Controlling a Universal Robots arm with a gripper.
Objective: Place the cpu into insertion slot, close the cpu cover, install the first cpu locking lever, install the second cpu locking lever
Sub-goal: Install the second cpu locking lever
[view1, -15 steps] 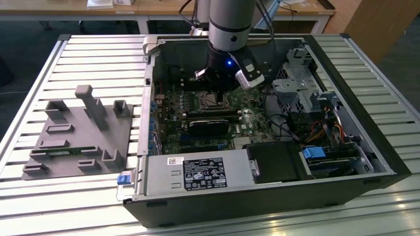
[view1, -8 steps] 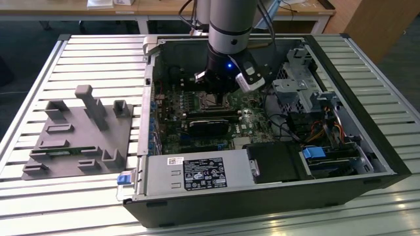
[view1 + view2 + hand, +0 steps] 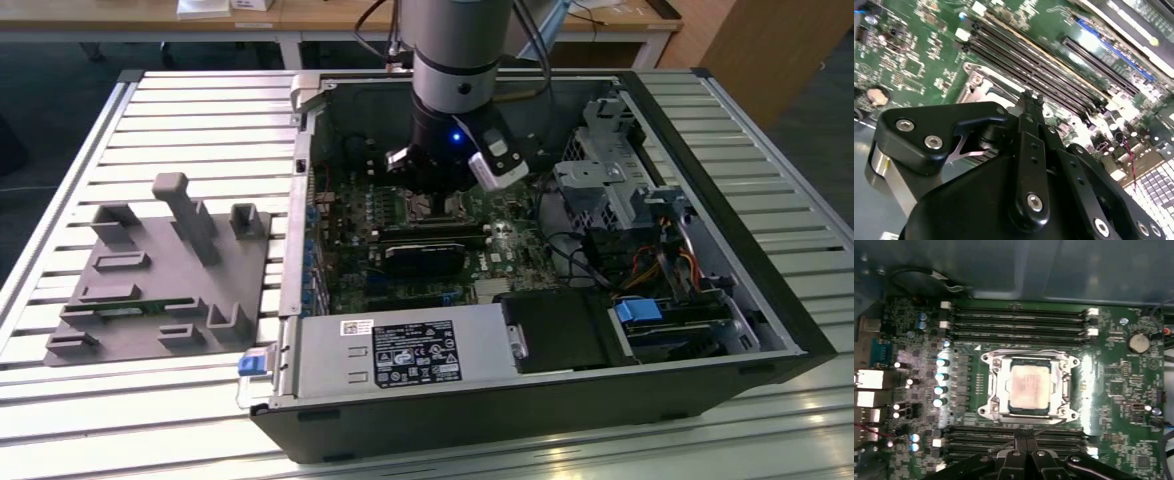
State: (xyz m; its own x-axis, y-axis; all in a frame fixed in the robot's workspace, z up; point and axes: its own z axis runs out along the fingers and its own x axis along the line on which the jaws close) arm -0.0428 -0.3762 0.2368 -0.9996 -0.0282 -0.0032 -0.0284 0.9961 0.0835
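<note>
Cpu (image 3: 1028, 386) sits in the insertion slot (image 3: 995, 390), cpu cover (image 3: 1066, 382) closed flat around it on the green motherboard (image 3: 1114, 390). Black memory slots (image 3: 1016, 320) run along both sides of the socket. Hand (image 3: 1027, 449) fingertips together, over the nearer slot row.

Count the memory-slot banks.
2: the first bank flanks one side of the cpu; the second bank flanks the opposite side, partly covered by the gripper. Others may be hidden.

Silver-grey arm (image 3: 461, 35) ends in a black gripper (image 3: 1029, 102) (silver screws, blue light).
</note>
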